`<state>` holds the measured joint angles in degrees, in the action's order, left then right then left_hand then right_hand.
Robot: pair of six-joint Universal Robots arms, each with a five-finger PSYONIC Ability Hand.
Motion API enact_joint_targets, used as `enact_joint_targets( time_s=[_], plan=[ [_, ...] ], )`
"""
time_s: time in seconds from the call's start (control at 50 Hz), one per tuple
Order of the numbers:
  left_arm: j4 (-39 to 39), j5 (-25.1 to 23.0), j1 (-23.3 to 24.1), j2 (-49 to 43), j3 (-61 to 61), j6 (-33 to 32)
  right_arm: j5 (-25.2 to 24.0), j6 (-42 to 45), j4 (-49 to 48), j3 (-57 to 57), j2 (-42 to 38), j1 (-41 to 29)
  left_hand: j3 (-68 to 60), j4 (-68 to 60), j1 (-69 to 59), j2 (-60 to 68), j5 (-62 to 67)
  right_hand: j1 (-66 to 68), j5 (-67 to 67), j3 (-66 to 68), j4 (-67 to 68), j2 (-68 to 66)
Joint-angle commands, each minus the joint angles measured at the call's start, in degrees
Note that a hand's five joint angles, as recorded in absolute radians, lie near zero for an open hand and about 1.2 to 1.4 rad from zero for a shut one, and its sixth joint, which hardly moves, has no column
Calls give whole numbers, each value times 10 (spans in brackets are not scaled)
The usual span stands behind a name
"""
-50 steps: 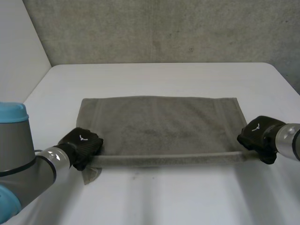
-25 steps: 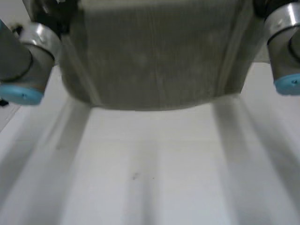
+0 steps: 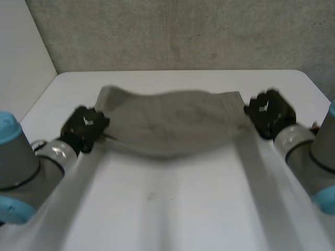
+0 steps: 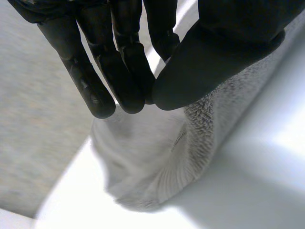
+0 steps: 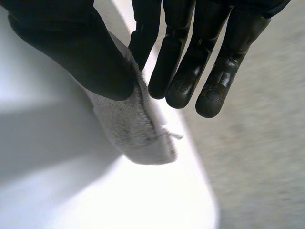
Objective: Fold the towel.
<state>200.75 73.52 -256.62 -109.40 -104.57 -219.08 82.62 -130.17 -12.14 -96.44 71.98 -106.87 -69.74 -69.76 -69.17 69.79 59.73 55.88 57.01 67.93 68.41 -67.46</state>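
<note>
Above white tabletop (image 3: 167, 219) the towel (image 3: 172, 123) runs lengthwise left to right. I see left hand (image 3: 84, 128) and right hand (image 3: 268, 112) pinching its corners.

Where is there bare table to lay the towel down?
Bare: the near table, in front of the towel; also a strip between towel and back wall. Crowded: the span from left hand to right hand, each pinching a towel end.

surface: white table (image 3: 167, 209) | on it: grey towel (image 3: 172, 120), sagging middle possibly touching, both ends off it
</note>
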Motion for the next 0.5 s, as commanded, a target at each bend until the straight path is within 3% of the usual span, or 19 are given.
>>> enact_joint_targets(
  time_s=[0.02,0.14,0.18,0.26,0.28,0.4,0.5],
  plan=[
    [-6,-13,-2,0,-41,-32,-7,-4,37,-45,4,14,-103,-102,-108,102,103,241,130,121,116,-125],
    [-5,-14,-8,-1,-34,-28,-9,-5,53,-49,24,32,-74,-74,-80,74,74,241,130,121,116,-125],
    [-5,-15,-10,-8,-26,-27,-10,-5,55,-47,31,47,65,65,59,-65,-65,241,130,121,116,-125],
    [-4,-18,-11,-29,-20,-27,-10,-5,55,-49,32,61,158,158,152,-158,-158,241,130,121,116,-125],
    [-4,-22,-11,-39,-16,-27,-11,-4,55,-51,32,65,248,248,242,-248,-248,241,130,121,116,-125],
    [-5,-42,-13,-55,-11,-33,-14,-3,54,-59,31,77,355,355,349,-355,-354,241,130,121,116,-125],
    [-6,-42,-26,-34,-17,-35,-26,-4,48,-61,30,89,345,345,339,-345,-345,241,130,121,116,-125]
  ],
)
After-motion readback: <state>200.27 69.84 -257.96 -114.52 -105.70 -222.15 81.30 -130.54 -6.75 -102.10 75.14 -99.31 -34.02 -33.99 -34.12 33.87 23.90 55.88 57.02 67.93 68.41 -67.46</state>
